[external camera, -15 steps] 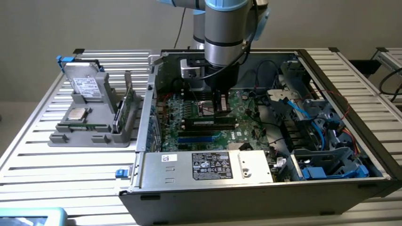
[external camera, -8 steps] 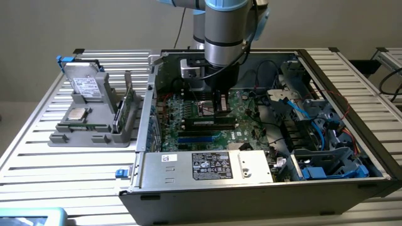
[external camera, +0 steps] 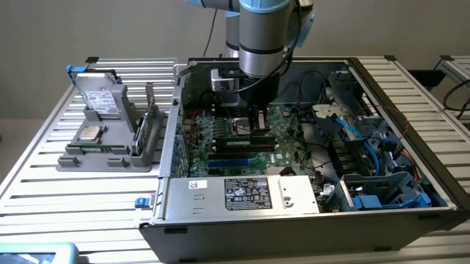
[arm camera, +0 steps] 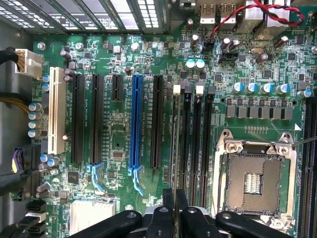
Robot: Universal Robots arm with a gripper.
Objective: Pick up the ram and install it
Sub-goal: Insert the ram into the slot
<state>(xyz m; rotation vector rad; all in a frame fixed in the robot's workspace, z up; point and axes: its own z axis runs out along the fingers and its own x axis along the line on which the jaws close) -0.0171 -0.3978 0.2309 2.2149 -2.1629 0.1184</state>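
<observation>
The ram (external camera: 236, 144) is a long dark strip standing on edge along the black memory slots of the green motherboard (external camera: 220, 131) inside the open computer case. My gripper (external camera: 256, 132) reaches straight down onto its middle. In the wrist view the ram (arm camera: 175, 139) appears edge-on as a thin line over the slot with a white latch (arm camera: 177, 89). My gripper (arm camera: 174, 201) has its two black fingers pressed close together on that edge. How deep the ram sits in the slot is not visible.
Case walls (external camera: 178, 110) surround the board, with a silver power supply (external camera: 242, 192) in front and cables and a blue drive cage (external camera: 382, 192) at the exterior view's right. An empty processor socket (arm camera: 255, 181) lies beside the slots. A grey fixture (external camera: 103, 149) holds a silver drive (external camera: 101, 102) and a processor (external camera: 92, 133).
</observation>
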